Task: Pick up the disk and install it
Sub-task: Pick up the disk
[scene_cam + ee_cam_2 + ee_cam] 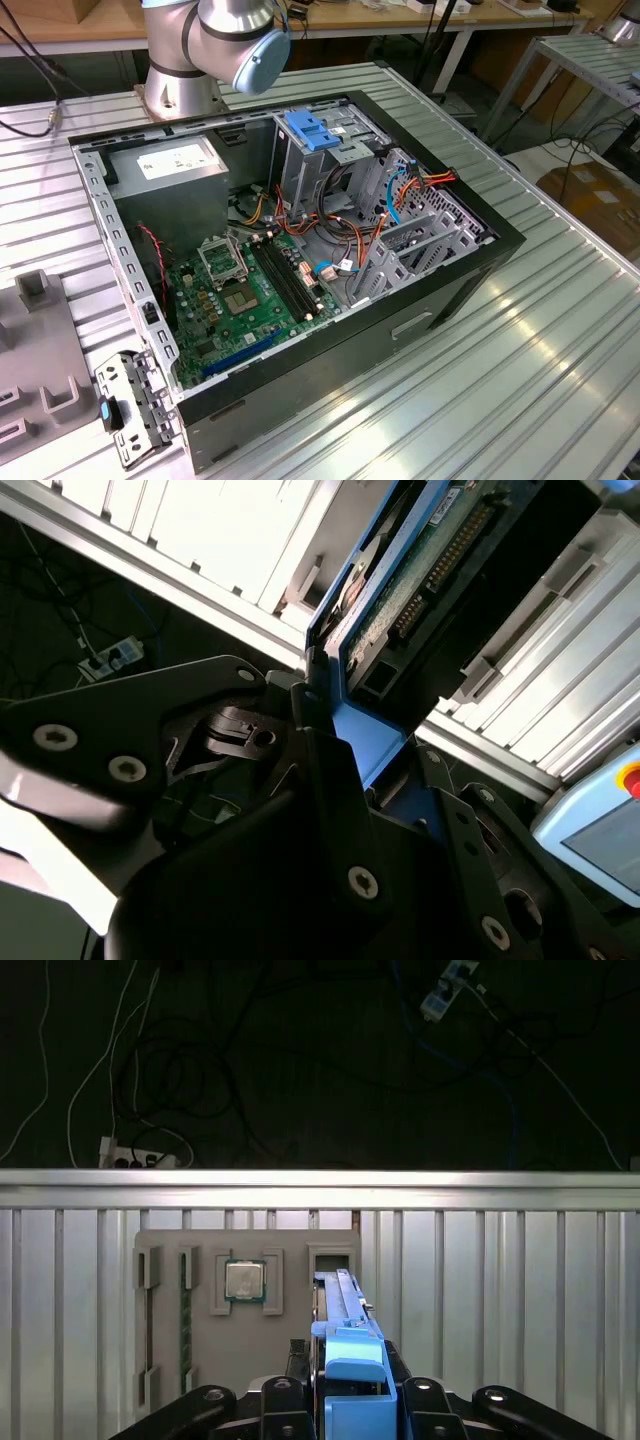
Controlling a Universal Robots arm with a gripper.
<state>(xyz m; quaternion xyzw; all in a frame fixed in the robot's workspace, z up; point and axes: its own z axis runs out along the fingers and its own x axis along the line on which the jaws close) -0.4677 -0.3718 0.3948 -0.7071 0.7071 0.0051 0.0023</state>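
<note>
Ribbed aluminium counter (560, 330) spans the exterior view, with a black open-sided computer case (300, 405) at frame centre. The silver-and-blue robot arm (215, 40) rises at upper centre, behind the case.

Inside the case:
- A grey boxy power supply (170, 170) with a white label sits at upper left.
- A green motherboard (235, 305) lies at lower centre.
- A light-blue slotted plastic bracket (312, 132) sits on top of the metal drive cage at upper centre.
- Orange, red and blue wires run just beside the cage.

A grey moulded fixture plate (40, 370) lies on the counter at the exterior view's left edge, apart from the case.

First wrist view:
- The fixture plate (200, 1360) rests on the counter, with dark floor (300, 1060), loose cables and a white power strip (135, 1150) beyond the counter's edge.
- A square silver processor chip (243, 1281) sits in one pocket of the plate, and a green memory stick (184, 1310) in a narrow slot near it.
- The black two-fingered pincer (352, 1385) is clamped on the disk (345, 1310), a flat dark hard drive in a bright blue plastic carrier.
- The disk stands on edge over the plate, its far end at a rectangular pocket. I cannot tell whether it is seated there or lifted clear.

Second wrist view:
- The black fingers (325, 770) press on either side of the blue end tab.
- The disk's green circuit-board face and its connector row are exposed.
</note>
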